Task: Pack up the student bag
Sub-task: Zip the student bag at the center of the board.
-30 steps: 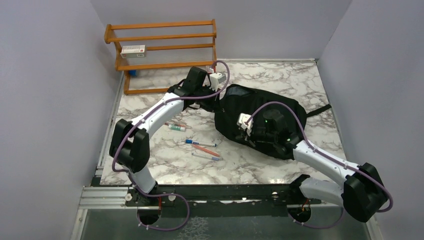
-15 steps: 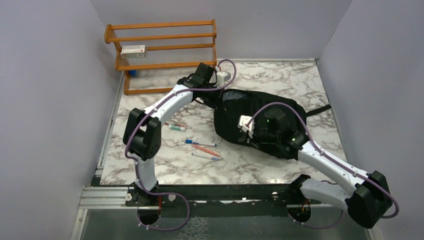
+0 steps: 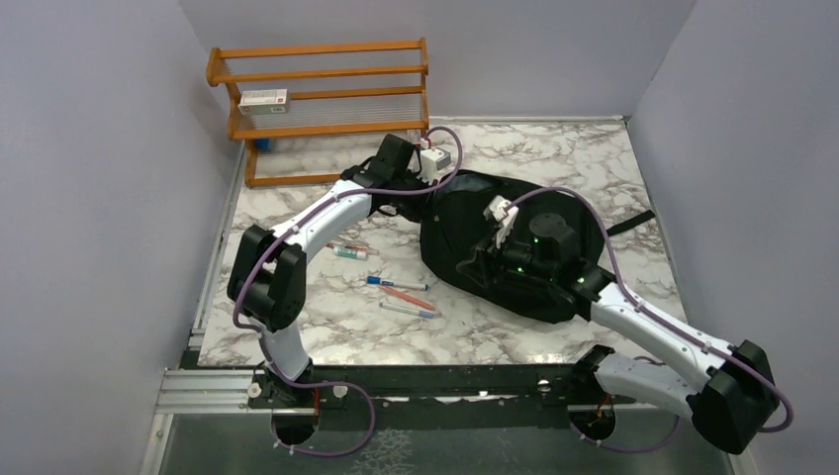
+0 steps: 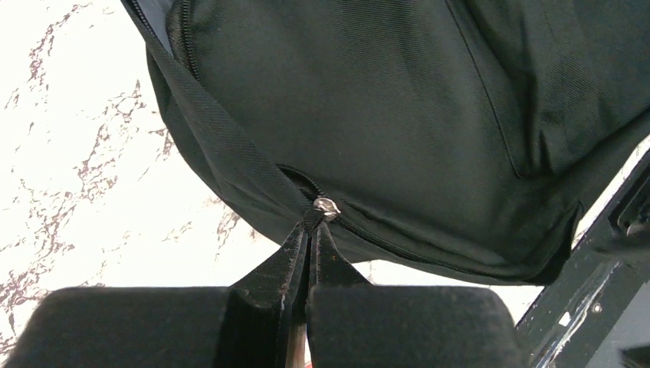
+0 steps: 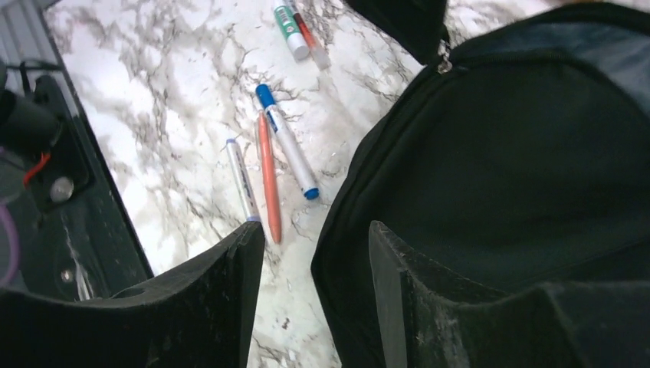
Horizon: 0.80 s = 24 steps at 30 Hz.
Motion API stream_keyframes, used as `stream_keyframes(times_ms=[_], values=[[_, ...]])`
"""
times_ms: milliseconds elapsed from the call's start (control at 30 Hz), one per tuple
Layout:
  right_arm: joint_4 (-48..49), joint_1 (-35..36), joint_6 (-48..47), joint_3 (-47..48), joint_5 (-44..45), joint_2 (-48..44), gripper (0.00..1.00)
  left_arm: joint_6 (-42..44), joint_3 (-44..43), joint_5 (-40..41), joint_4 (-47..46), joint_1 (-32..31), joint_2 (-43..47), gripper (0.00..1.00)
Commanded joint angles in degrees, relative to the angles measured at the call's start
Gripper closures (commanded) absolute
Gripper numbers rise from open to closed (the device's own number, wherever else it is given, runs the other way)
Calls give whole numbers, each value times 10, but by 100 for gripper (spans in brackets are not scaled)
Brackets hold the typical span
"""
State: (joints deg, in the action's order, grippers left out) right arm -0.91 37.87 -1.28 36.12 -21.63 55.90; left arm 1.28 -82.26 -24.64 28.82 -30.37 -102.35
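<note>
The student bag [image 3: 514, 242], a large black backpack, lies on the marble table, right of centre. My left gripper [image 4: 313, 226] is shut on the black tab of the silver zipper pull [image 4: 326, 205] at the bag's far-left edge [image 3: 427, 193]. My right gripper [image 5: 314, 230] stands open over the bag's near-left edge [image 3: 485, 262]. One finger hangs over the marble and the other over the black fabric [image 5: 521, 169], with nothing gripped between them. The zipper track [image 5: 398, 100] runs along the bag's rim.
Several pens lie on the marble left of the bag: a blue-capped marker [image 5: 287, 142], an orange pen [image 5: 268, 176], a white pen [image 5: 241, 180], and a green-banded marker [image 5: 291, 21]. A wooden shelf [image 3: 326, 99] holding a small box [image 3: 263, 98] stands at the back left.
My right gripper has opened, let go of the bag's fabric and lifted a little. The left arm shifted forward, then back slightly, still pinching the zipper pull.
</note>
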Motion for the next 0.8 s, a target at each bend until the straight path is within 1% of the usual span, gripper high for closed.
stream_keyframes(times_ms=[0, 133, 233, 400, 433, 567, 633, 700, 767], values=[[76, 2, 143, 25, 59, 58, 42, 11, 17, -17, -29, -12, 49, 100], [99, 2, 165, 47, 81, 126, 40, 13, 25, -25, -28, -21, 61, 100], [143, 2, 176, 54, 92, 169, 39, 16, 29, -30, -27, -30, 64, 100], [168, 2, 177, 79, 108, 236, 40, 18, 35, -33, -24, -37, 71, 100], [194, 2, 165, 77, 97, 263, 48, 22, 39, -39, -19, -38, 80, 100], [213, 2, 151, 68, 74, 274, 67, 23, 43, -43, -17, -39, 89, 100], [211, 2, 142, 64, 61, 272, 76, 23, 44, -43, -15, -39, 92, 100], [201, 2, 127, 61, 42, 269, 88, 23, 45, -42, -14, -39, 95, 100], [174, 2, 107, 59, 27, 263, 96, 25, 46, -36, -14, -39, 96, 100]])
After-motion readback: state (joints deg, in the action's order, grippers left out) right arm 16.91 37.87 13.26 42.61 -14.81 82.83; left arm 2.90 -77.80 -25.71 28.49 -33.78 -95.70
